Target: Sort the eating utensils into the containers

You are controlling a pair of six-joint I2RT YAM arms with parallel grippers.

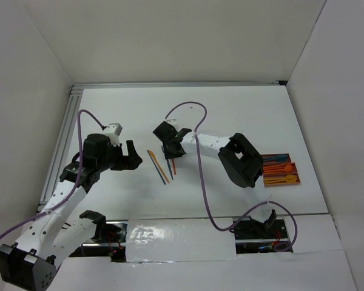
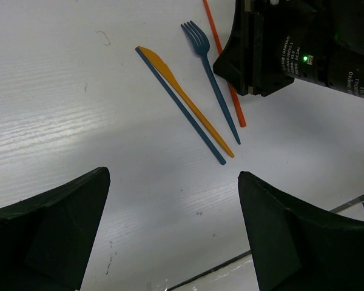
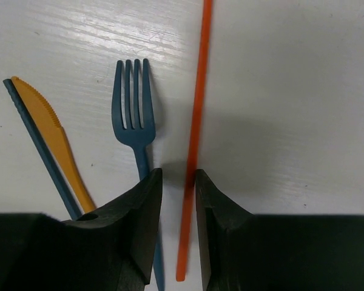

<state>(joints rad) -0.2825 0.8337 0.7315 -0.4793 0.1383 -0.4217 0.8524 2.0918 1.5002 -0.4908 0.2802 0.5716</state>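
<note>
While straddling the orange stick (image 3: 197, 91) at the middle of the table (image 1: 242, 109) with the right gripper (image 3: 179, 176), not pinching: jaws narrowed, a sliver of gap showing. Flat just beside that stick: blue fork (image 3: 133, 103), orange knife (image 3: 48, 127), blue stick (image 3: 33, 139). Holding the left gripper (image 2: 173, 174) spread wide, empty, nearby. Near the right edge: the containers (image 1: 280, 171), utensils (image 1: 279, 179) inside.

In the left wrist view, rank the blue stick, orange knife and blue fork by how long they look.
1. The blue stick and the orange knife lie side by side and look about equal, so I can't rank them.
2. The blue fork looks slightly shorter.
</note>
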